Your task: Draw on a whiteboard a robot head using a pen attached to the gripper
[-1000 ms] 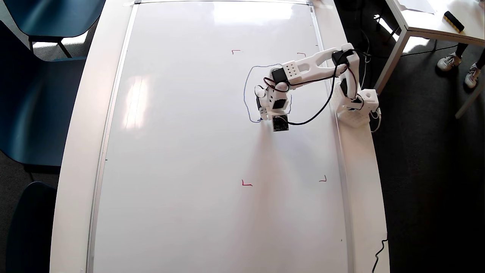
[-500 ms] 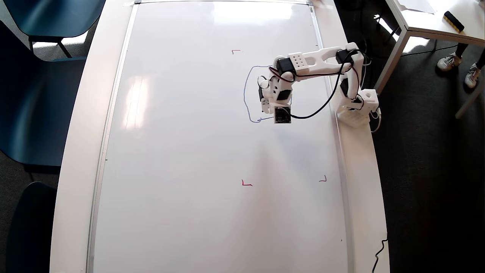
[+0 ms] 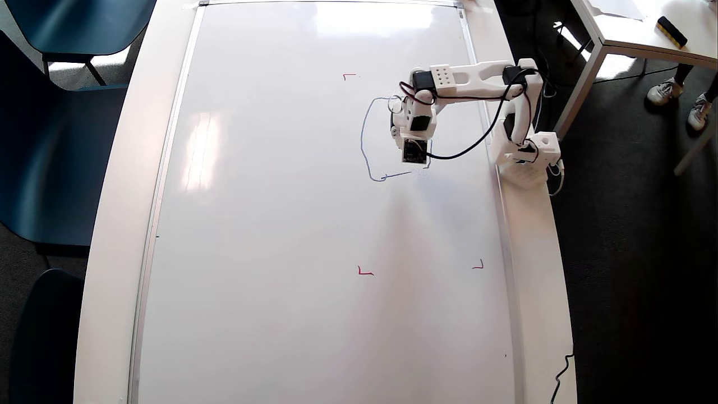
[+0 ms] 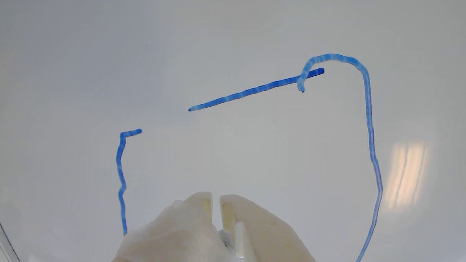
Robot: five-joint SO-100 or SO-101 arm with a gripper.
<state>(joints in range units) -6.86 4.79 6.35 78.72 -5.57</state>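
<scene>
One arm has swung up inside the robot head (image 3: 366,147); jaws nearly closed on the pen (image 4: 238,240).

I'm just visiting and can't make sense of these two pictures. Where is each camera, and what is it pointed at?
Overhead view: hangs above the table, looking straight down on the whiteboard; the whole arm shows.
Wrist view: rides on the arm, looking down past the claw at the board; only the two closed claw tips show.
Both show: the same unfinished blue outline, with a gap in it.
</scene>
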